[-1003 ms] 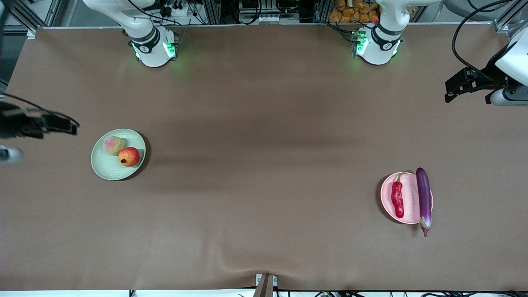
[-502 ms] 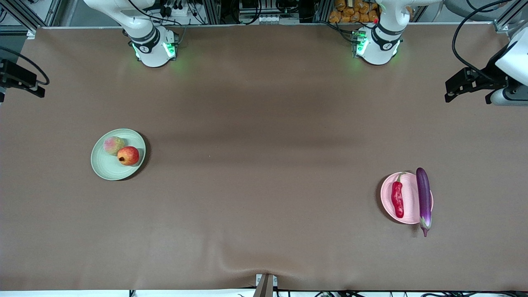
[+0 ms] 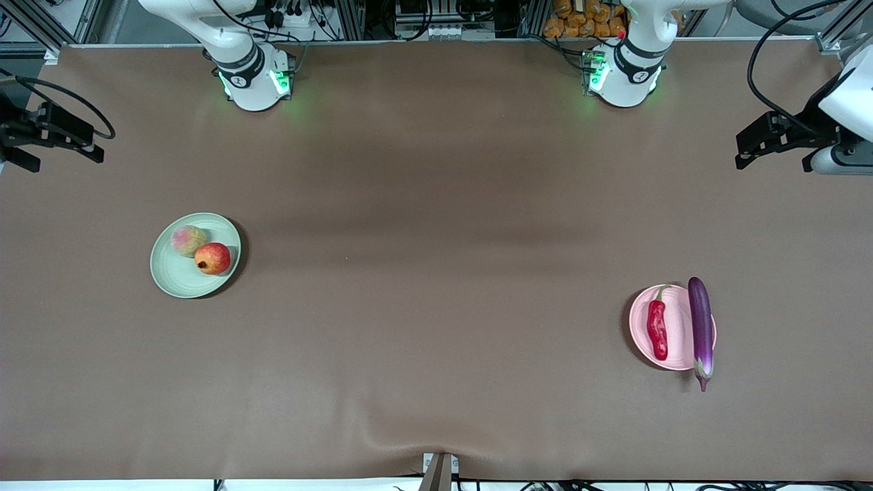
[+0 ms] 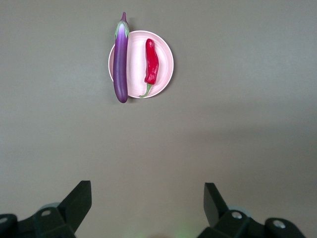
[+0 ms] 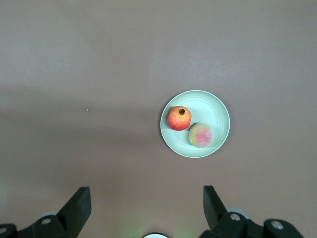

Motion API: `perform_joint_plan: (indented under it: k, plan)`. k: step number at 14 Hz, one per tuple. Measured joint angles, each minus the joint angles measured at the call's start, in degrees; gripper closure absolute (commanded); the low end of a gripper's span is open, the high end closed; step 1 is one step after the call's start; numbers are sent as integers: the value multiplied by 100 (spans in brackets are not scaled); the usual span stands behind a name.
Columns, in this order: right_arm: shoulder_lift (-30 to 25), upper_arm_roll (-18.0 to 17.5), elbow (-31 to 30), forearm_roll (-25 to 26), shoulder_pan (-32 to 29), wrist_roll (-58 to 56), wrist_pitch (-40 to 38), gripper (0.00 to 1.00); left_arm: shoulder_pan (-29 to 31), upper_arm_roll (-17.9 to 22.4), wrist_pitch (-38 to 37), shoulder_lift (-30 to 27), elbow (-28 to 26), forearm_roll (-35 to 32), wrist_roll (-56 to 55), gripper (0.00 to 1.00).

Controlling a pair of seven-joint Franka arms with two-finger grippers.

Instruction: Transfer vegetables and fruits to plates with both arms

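A peach (image 3: 189,240) and a pomegranate (image 3: 213,258) sit side by side in the pale green plate (image 3: 179,279). On the pink plate (image 3: 678,326) lies a red chili (image 3: 657,329). The purple eggplant (image 3: 700,326) rests along that plate's rim, its stem end poking past the rim toward the front camera. My right gripper (image 3: 61,146) hangs open and empty over the table's edge at the right arm's end. Its wrist view shows the green plate (image 5: 215,109), pomegranate (image 5: 179,118) and peach (image 5: 200,135) far below. My left gripper (image 3: 750,151) is open and empty over the left arm's end, high above the eggplant (image 4: 120,62) and chili (image 4: 151,64).
The brown cloth (image 3: 436,273) covers the whole table, with a small ripple at its front edge (image 3: 382,440). Both arm bases (image 3: 254,78) stand along the edge farthest from the front camera. A bracket (image 3: 440,470) sticks up at the front edge's middle.
My right gripper has pulled away from beside the green plate, toward the robots' edge at its own end of the table. The left arm has not moved.
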State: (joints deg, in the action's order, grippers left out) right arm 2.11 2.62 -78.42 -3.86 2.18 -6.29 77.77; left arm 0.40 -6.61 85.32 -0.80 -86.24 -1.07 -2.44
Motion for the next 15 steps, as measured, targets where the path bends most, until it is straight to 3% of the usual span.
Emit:
perform_joint_plan:
  k: [15]
  plan:
    - [-647, -171, -997, 47, -4, -8, 569, 0, 0, -6, 0, 0, 5, 0, 0, 0]
